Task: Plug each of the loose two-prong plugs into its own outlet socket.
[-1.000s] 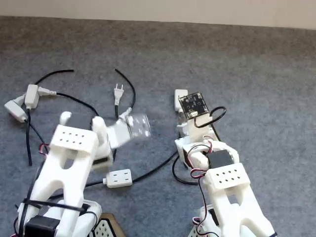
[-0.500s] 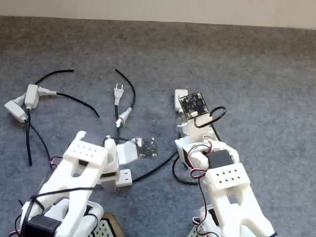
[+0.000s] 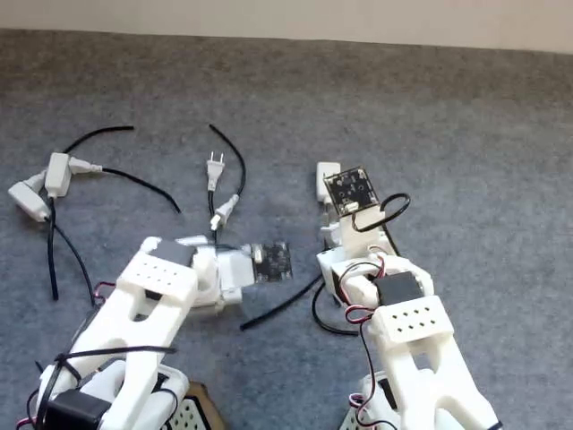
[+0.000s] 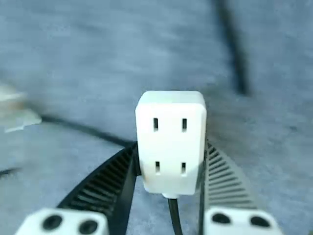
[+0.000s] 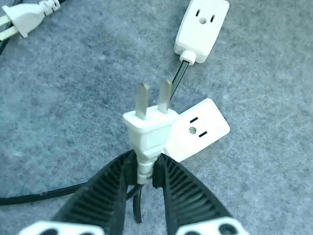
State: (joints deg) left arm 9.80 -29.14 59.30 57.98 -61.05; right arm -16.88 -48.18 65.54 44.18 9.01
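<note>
My left gripper (image 4: pixel 171 152) is shut on a white outlet socket (image 4: pixel 170 139), held at the carpet with its slots facing the camera and its black cord trailing. In the high view the left arm (image 3: pixel 161 287) sits at front left. My right gripper (image 5: pixel 144 161) is shut on a white two-prong plug (image 5: pixel 149 127), prongs pointing away, above two white sockets (image 5: pixel 202 24) (image 5: pixel 195 129) on the carpet. Two loose plugs (image 3: pixel 213 166) (image 3: pixel 226 210) lie mid-table.
Two more white connectors (image 3: pixel 55 173) (image 3: pixel 27 202) with black cords lie at the far left. A black cord (image 3: pixel 277 309) trails between the two arms. The right arm (image 3: pixel 394 305) stands at front right. Grey carpet stretches open at the back and right.
The left arm swung down to the socket lying at the front and closed on it. The right arm has kept still.
</note>
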